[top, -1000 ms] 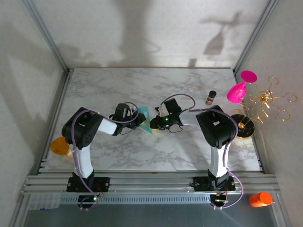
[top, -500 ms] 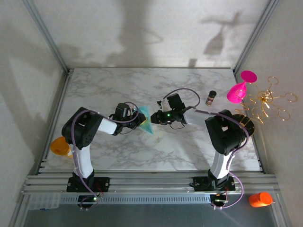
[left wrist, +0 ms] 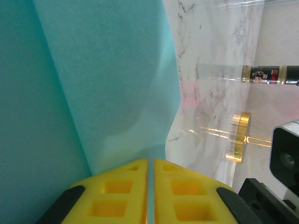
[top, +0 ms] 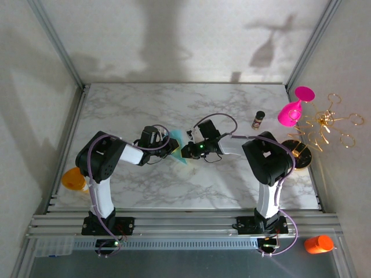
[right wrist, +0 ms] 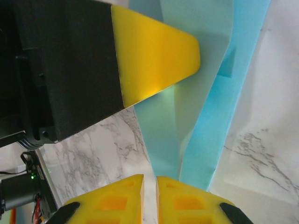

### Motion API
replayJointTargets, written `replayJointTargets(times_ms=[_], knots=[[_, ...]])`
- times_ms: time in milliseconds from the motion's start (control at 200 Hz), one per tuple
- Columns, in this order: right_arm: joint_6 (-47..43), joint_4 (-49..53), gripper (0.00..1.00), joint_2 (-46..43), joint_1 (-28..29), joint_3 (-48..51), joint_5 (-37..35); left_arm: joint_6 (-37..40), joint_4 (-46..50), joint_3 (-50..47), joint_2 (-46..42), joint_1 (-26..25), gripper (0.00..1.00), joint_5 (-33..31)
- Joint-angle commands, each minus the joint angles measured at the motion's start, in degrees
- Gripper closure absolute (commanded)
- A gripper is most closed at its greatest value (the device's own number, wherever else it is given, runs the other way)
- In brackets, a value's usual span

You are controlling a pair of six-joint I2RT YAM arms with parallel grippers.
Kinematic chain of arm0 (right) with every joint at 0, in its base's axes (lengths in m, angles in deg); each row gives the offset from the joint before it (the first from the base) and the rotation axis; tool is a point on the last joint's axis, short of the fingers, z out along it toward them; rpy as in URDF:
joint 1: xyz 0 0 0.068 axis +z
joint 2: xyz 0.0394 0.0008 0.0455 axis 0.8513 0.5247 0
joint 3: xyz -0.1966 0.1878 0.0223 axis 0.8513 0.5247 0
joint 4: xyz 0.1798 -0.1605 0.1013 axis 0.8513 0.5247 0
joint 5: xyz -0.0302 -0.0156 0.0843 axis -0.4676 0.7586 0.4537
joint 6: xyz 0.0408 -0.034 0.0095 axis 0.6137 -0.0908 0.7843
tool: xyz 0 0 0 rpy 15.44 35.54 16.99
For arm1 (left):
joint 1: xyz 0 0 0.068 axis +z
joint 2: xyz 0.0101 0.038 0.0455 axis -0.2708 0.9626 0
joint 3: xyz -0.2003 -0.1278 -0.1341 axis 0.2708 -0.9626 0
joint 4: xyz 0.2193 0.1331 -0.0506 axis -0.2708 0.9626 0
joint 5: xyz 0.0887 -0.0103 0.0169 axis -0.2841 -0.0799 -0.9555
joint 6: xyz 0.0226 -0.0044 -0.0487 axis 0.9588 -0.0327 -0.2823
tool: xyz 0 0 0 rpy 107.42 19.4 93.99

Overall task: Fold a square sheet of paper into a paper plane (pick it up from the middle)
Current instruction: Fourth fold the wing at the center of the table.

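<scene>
Where the two arms meet at the middle of the counter [top: 232,110], the overhead view shows the teal sheet of paper [top: 177,140] as a small wedge between them. A pink goblet [top: 293,110] and a small dark jar [top: 258,119] stand close together to the right. The left wrist view adds the grip: the left fingers [left wrist: 117,196] are pressed together on the sheet's edge, a teal line in their slit. The right wrist view shows folded layers reaching the right fingers [right wrist: 187,205], which stand nearly together; whether they pinch the sheet I cannot tell.
</scene>
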Motion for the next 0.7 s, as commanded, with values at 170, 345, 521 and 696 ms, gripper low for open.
replayJointTargets(times_ms=[170, 345, 521, 696], knots=[[-1.2, 1.5, 0.84, 1.6, 0.5, -1.3, -1.2, 1.2, 4.9, 0.2, 1.7, 0.5, 0.86, -0.8], [-1.1, 2.4, 0.84, 2.1, 0.5, -1.1, -2.8, 1.3, 5.5, 0.6, 1.9, 0.4, 0.81, -0.8], [-1.2, 2.4, 0.84, 2.1, 0.5, -1.1, -2.7, 1.1, 5.7, 0.7, 2.2, 0.4, 0.8, -0.8], [-1.2, 2.4, 0.84, 2.6, 0.5, -1.1, -2.1, 1.2, 6.1, 0.9, 2.3, 0.3, 0.78, -0.7]])
